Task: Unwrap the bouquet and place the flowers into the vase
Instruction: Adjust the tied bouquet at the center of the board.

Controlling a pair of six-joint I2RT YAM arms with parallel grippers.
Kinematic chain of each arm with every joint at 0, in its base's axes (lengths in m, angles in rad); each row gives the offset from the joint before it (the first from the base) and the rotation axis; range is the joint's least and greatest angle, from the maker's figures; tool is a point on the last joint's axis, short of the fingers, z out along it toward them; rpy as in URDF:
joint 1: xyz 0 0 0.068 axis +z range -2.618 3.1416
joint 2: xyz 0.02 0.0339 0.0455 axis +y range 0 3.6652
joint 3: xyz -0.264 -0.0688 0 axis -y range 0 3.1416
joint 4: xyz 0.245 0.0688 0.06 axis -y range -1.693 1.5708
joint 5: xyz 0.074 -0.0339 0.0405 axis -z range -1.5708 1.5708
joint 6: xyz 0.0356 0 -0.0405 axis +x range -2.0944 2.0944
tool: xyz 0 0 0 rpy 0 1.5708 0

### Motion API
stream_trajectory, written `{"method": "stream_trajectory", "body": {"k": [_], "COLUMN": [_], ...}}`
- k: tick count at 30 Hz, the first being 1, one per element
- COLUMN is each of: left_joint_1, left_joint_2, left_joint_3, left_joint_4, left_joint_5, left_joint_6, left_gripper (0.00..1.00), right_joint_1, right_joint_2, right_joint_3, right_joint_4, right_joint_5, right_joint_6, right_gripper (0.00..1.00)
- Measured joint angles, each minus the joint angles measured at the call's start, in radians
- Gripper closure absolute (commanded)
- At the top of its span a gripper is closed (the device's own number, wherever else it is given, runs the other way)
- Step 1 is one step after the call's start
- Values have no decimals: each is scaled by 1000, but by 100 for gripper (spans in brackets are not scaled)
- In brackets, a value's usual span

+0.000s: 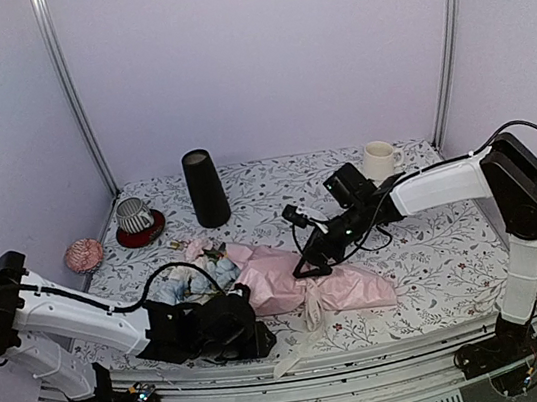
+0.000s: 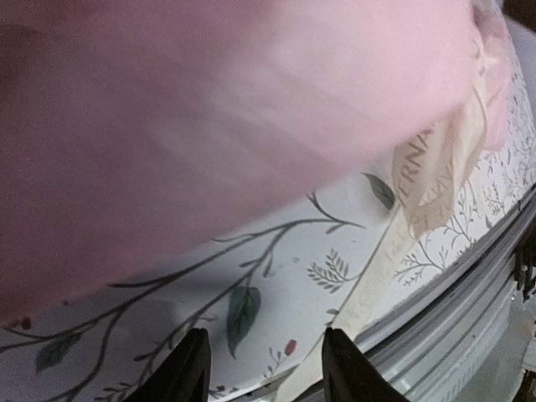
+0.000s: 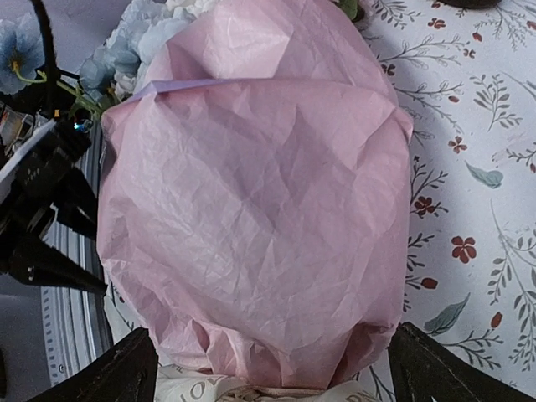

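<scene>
A: What sits on the white tablecloth printed with leafy sprigs (image 1: 439, 256)?

B: A cream ceramic mug (image 1: 380, 160) stands upright at one o'clock. A grey-and-white striped cup (image 1: 132, 215) rests on a round red saucer (image 1: 142, 232) at ten o'clock.

A: Anything else?

B: A pink, bumpy-textured ball (image 1: 84, 255) at nine o'clock, near the saucer, by the cloth's left edge.

Plain pale-lilac walls (image 1: 256, 51) close the space on three sides — two metal posts (image 1: 72, 89) stand in the back corners. The worktop (image 1: 439, 256) wears a leaf-and-flower print.
</scene>
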Motion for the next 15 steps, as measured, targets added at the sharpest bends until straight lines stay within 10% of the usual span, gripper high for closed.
{"method": "stream_trajectory", "body": {"k": [15], "left_joint_1": [105], "left_joint_2": [-41], "left_joint_3": [-47], "left_joint_4": [49], "left_joint_5": [-11], "left_joint_6": [71], "left_gripper": [52], "right_joint_1": [0], "right_joint_2": [-14], "right_joint_3": [-141], "right_joint_4": [-10], "right_joint_5": [-44], "right_joint_6": [15], "right_gripper": [9]}}
